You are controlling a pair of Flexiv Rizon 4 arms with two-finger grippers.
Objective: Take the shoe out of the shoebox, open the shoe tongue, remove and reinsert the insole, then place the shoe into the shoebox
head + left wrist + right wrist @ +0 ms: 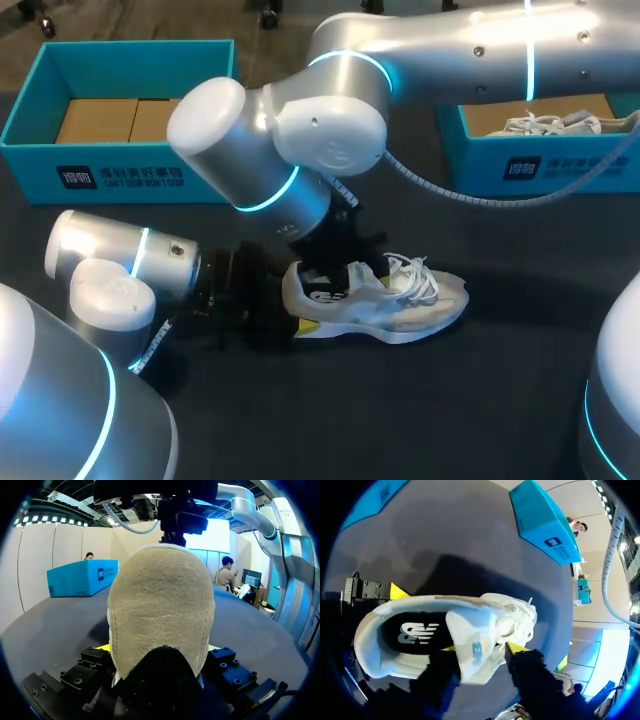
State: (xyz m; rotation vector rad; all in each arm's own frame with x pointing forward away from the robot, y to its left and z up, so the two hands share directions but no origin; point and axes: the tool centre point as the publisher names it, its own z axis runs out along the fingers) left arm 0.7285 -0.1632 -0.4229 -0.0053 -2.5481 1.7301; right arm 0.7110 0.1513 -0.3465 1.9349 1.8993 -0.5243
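A white mesh trainer [385,300] stands on its sole on the black table [450,400], held at both ends.
The left gripper [262,298] is closed on the heel. The right gripper [484,649], from above, pinches the pale padded tongue [470,640] between its fingers. The teal cardboard shoebox [30,165] stands well apart.

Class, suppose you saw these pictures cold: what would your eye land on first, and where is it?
A white sneaker sits mid-table, its heel clamped in the jaws of the left arm, while the right arm hangs over its tongue. Along the far edge stand the left shoebox and the right shoebox, both teal, the latter holding another pale shoe.
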